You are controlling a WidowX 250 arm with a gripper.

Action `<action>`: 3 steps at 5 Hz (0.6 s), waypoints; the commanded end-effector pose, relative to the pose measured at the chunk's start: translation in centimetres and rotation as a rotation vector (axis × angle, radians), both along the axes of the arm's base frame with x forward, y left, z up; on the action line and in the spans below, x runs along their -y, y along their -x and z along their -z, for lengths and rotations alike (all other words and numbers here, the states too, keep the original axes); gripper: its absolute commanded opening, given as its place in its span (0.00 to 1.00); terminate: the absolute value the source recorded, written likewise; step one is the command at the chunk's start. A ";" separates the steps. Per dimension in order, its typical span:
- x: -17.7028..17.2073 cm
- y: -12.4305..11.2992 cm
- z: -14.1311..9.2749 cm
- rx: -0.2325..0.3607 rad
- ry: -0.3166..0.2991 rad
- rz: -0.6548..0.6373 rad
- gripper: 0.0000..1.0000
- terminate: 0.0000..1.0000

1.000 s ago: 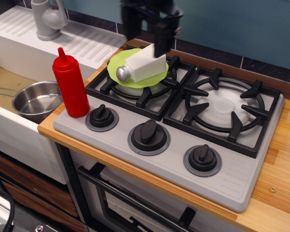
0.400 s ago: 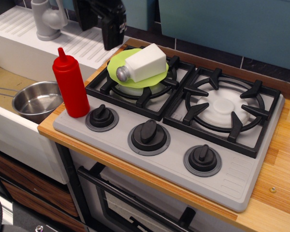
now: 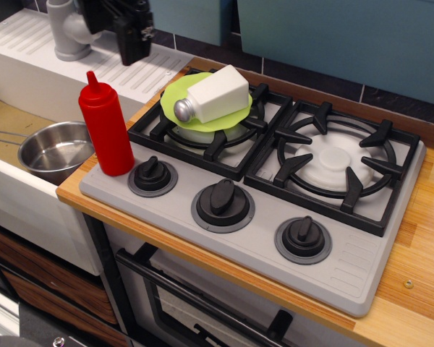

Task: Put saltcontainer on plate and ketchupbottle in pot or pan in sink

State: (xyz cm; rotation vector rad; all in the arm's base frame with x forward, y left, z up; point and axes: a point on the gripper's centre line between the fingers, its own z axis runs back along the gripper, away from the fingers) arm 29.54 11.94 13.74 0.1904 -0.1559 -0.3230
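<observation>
Your end effector [image 3: 134, 43] hangs empty at the bottle's [image 3: 106, 130] twelve o'clock; its opening is unclear. Grip high and the bottle may tip, missing the pot [image 3: 54, 150].

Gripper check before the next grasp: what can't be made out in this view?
- Gripper: upper part cut off by the top edge; dark and blurred, so open or shut is unclear.
- Pot: handle cut off by the left edge.
- Plate: middle hidden under the saltcontainer.
</observation>
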 end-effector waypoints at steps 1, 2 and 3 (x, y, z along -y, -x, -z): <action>-0.9 0.3 -2.1 0.027 -0.037 -0.059 1.00 0.00; -1.2 0.7 -1.6 -0.016 -0.001 -0.109 1.00 0.00; -0.8 0.9 -0.9 -0.029 0.013 -0.125 1.00 0.00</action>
